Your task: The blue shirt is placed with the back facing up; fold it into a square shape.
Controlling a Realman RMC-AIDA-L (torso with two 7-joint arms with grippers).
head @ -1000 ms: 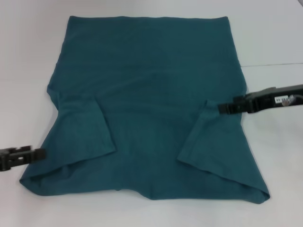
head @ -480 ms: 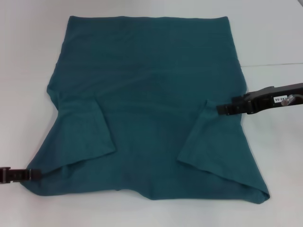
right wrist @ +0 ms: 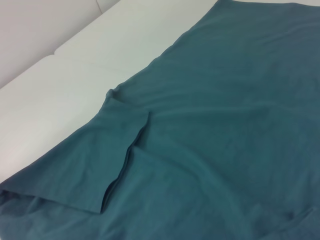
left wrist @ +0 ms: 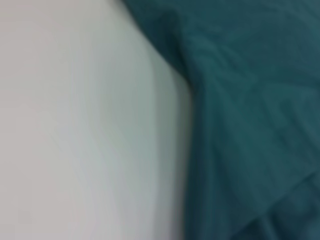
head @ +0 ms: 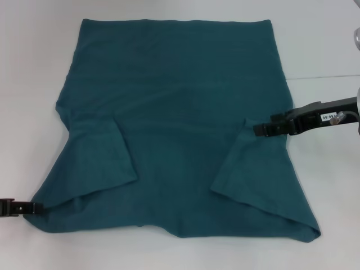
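Blue shirt (head: 180, 112) soft, limp; grip doubled hem corners. Left gripper (head: 34, 208) at near-left corner, right gripper (head: 256, 130) over right sleeve; right jaws open, left jaws' state unclear.

A white table (head: 34, 67) fills the scene, its bare surface showing at the far left, far right, along the far edge and in a thin strip at the near edge. A thin dark seam (head: 323, 77) runs across the table on the right side, from the shirt's right edge out to the right border. In the right wrist view the same white surface (right wrist: 65, 75) shows a seam (right wrist: 75, 37) between two panels. The left wrist view shows plain white tabletop (left wrist: 75, 125) with soft shading
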